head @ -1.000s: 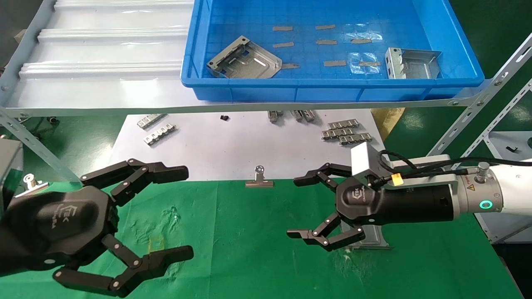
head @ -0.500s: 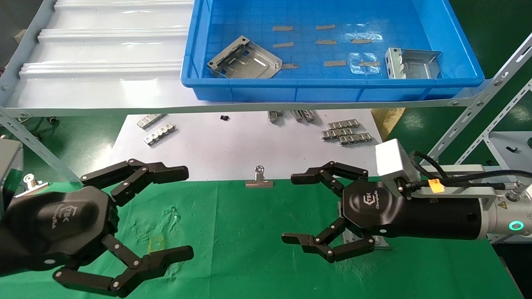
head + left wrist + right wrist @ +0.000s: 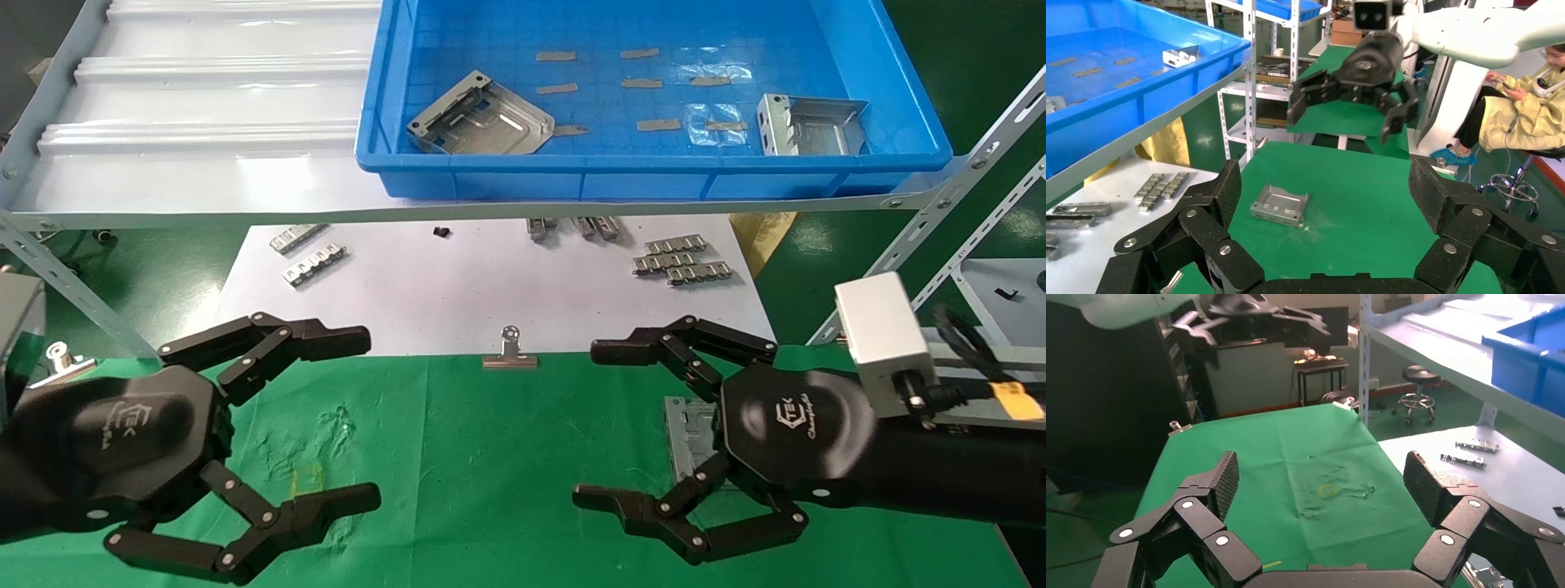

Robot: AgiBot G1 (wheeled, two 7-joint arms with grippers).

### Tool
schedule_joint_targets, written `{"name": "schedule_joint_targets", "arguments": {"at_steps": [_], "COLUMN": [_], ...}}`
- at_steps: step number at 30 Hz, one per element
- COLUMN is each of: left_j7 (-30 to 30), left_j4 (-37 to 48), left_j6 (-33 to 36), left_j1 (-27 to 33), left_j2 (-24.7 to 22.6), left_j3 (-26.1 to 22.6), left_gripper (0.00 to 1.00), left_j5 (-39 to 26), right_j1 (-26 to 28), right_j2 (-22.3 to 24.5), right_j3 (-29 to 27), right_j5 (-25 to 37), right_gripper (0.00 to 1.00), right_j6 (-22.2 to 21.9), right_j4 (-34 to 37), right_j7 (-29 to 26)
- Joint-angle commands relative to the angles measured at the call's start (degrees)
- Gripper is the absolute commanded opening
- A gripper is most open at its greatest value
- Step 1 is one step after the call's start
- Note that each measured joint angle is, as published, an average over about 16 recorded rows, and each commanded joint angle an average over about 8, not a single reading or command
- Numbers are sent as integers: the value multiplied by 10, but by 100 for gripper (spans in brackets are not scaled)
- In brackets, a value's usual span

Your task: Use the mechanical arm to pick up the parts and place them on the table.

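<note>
One part (image 3: 685, 433) is seen lying flat on the green bench (image 3: 490, 457), just behind the right claw (image 3: 625, 425), whose fingers are spread wide and hold nothing. Two more parts (image 3: 478, 122) are left in the blue bin (image 3: 654, 175) on the shelf, up and beyond that claw. The right arm is judged nearer to both. The left claw (image 3: 359, 416) is held wide and empty over the bench's left side.

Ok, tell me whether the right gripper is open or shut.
Open. The right gripper has its fingers spread wide with nothing between them, above the green table; a metal bracket lies flat on the cloth beneath it.
</note>
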State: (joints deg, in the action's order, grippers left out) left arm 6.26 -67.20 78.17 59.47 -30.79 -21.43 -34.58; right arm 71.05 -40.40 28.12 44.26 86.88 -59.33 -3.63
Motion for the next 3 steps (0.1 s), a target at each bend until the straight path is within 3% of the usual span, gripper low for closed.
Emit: {"name": "schedule_joint_targets", "arguments": {"at_steps": [1,3], "left_j7": [0,0], "left_j4": [0,0], "left_j6": [0,0], "left_j1": [0,0], "left_j2": [0,0], "left_j3": [0,0], "left_gripper": [100,100], "left_j5": [0,0], "right_j1": [-27,-34], "right_j2": [15,19], "right_j3": [-34,-44], "right_j5": [-7,-9], "right_gripper": [100,100], "right_j6": [-3,-4], "right_j4": [-40,-51], "right_j7": [-20,-26]}}
